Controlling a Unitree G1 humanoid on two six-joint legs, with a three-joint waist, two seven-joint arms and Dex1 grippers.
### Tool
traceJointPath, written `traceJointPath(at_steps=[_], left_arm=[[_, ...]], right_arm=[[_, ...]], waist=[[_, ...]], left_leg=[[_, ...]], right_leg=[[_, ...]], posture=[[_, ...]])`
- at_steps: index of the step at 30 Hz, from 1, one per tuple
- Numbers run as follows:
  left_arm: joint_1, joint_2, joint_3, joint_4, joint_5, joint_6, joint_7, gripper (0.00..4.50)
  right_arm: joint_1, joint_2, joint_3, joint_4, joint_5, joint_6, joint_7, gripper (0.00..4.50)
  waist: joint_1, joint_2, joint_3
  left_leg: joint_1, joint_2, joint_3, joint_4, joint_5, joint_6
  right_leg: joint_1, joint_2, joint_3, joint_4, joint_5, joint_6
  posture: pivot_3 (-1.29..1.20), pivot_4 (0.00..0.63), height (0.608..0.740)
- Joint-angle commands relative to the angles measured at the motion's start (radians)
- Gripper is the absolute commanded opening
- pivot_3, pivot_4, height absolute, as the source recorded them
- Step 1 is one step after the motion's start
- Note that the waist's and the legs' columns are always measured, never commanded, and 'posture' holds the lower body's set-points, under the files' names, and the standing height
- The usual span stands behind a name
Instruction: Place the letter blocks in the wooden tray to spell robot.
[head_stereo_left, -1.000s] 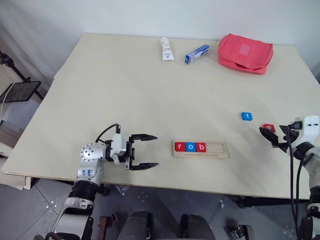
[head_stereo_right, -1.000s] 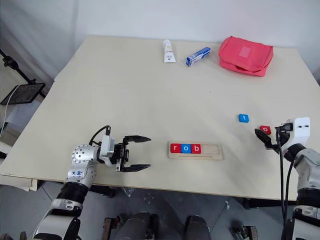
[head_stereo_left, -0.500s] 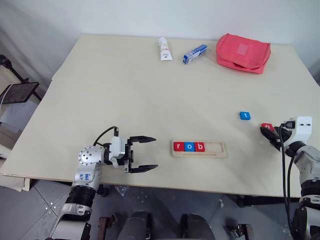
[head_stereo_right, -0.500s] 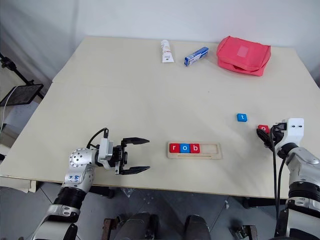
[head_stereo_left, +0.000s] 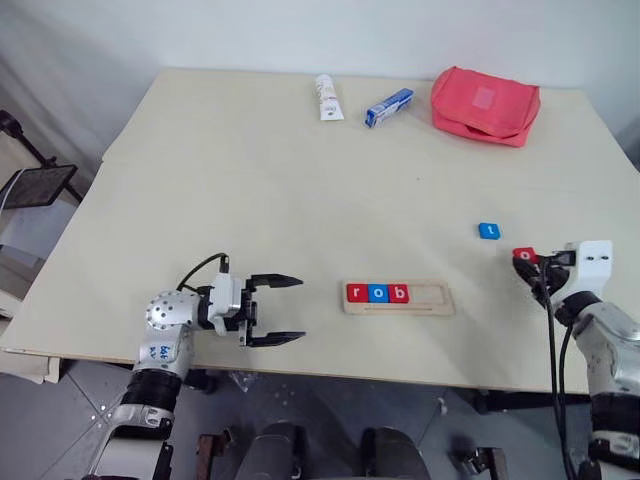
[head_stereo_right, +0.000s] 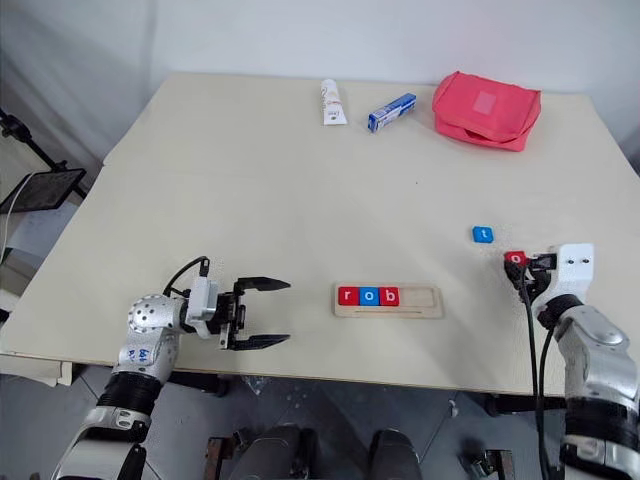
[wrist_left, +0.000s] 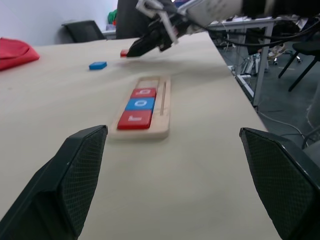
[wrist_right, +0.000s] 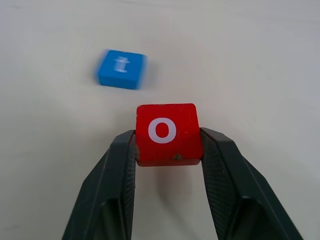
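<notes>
Right tool (wrist_right: 167, 150) — clenched on a red block (wrist_right: 167, 132) lettered "o", its fingers (wrist_right: 117, 175) pressing two opposite sides; in the head views, at the right edge of the frame, only a red speck shows at the tool's tip. The blue "t" block (head_stereo_left: 488, 230) lies on the table (head_stereo_left: 250, 170) just above it, blurred in the wrist view. Wooden tray (head_stereo_left: 398, 297), lower centre, carries r, o, b at its left end — the right end is bare. Left tool (head_stereo_left: 277, 311), lower left, points level toward the tray, released and gaping wide, well apart from it.
</notes>
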Motion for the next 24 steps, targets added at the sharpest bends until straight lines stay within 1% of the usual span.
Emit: traceJointPath(at_steps=[1,4,8,11,16,18,19,20,21,23,24], left_arm=[[-0.025,0.004,0.016,0.02,-0.012,-0.023,-0.008,4.5],[-0.037,-0.002,0.012,0.032,-0.011,-0.026,-0.015,4.5],[-0.05,-0.01,0.009,0.041,-0.009,-0.027,-0.017,4.5],[-0.054,-0.013,0.006,0.039,-0.009,-0.023,-0.019,4.5],[-0.055,-0.012,0.005,0.035,-0.009,-0.019,-0.023,4.5],[-0.058,-0.013,0.004,0.037,-0.008,-0.019,-0.022,4.5],[-0.057,-0.012,0.004,0.036,-0.009,-0.019,-0.021,4.5],[-0.056,-0.011,0.005,0.033,-0.01,-0.018,-0.02,4.5],[-0.056,-0.011,0.005,0.032,-0.01,-0.018,-0.02,4.5],[-0.053,-0.01,0.004,0.029,-0.011,-0.017,-0.02,4.5],[-0.053,-0.01,0.004,0.028,-0.011,-0.017,-0.019,4.5]], right_arm=[[0.076,0.039,-0.035,-0.23,0.052,0.095,-0.078,1.46],[0.15,0.091,-0.023,-0.341,0.055,0.136,-0.125,1.46],[0.2,0.156,-0.018,-0.418,0.056,0.169,-0.182,1.46],[0.23,0.185,-0.005,-0.446,0.05,0.177,-0.196,1.46],[0.247,0.2,0.002,-0.447,0.053,0.178,-0.199,1.46],[0.255,0.201,0.004,-0.447,0.053,0.174,-0.193,2.18],[0.267,0.203,0.005,-0.455,0.053,0.169,-0.189,2.41],[0.278,0.205,0.005,-0.463,0.053,0.164,-0.186,2.86],[0.283,0.205,0.004,-0.466,0.052,0.16,-0.185,3.08],[0.295,0.199,0.003,-0.478,0.054,0.148,-0.175,3.81],[0.3,0.198,0.001,-0.487,0.062,0.145,-0.168,4.08]], waist=[[0.003,0.0,0.0],[0.009,0.0,0.0],[0.007,0.0,0.0],[0.007,0.0,0.0],[0.006,0.0,0.0],[0.006,0.0,0.0],[0.006,0.0,0.0],[0.007,0.0,0.0],[0.008,0.0,0.0],[0.007,0.0,0.0],[0.007,0.0,0.0]], left_leg=[[0.0,0.0,0.0,0.0,0.0,0.0],[0.0,-0.001,0.0,0.0,0.0,0.0],[0.001,-0.001,0.001,0.0,0.0,0.0],[0.001,-0.001,0.001,-0.001,0.0,0.0],[0.002,-0.001,0.002,-0.001,0.0,0.0],[0.002,-0.001,0.002,-0.001,0.0,0.0],[0.002,-0.001,0.002,-0.001,0.0,0.0],[0.002,-0.001,0.002,-0.001,0.0,0.0],[0.002,-0.001,0.002,-0.001,0.0,0.0],[0.002,-0.001,0.002,-0.001,0.0,0.0],[0.002,-0.002,0.002,-0.001,0.0,0.0]], right_leg=[[0.0,0.0,0.001,0.0,0.0,0.0],[0.0,0.0,0.002,0.0,0.0,0.0],[0.0,0.0,0.003,0.0,0.0,0.0],[0.0,0.0,0.004,0.0,0.0,0.0],[0.0,0.001,0.005,0.001,0.0,0.0],[0.0,0.001,0.005,0.001,0.0,0.0],[0.0,0.001,0.005,0.001,0.0,0.0],[0.0,0.001,0.005,0.001,0.0,0.0],[0.0,0.001,0.006,0.001,0.0,0.0],[0.0,0.001,0.006,0.001,0.0,0.0],[0.0,0.001,0.006,0.001,0.0,0.0]], posture=[[0.0,0.15,0.74],[0.0,0.15,0.74],[0.0,0.15,0.74],[0.0,0.15,0.74],[0.0,0.15,0.74],[0.0,0.15,0.74],[0.0,0.15,0.74],[0.0,0.15,0.74],[0.0,0.15,0.74],[0.0,0.15,0.74],[0.0,0.15,0.74]])
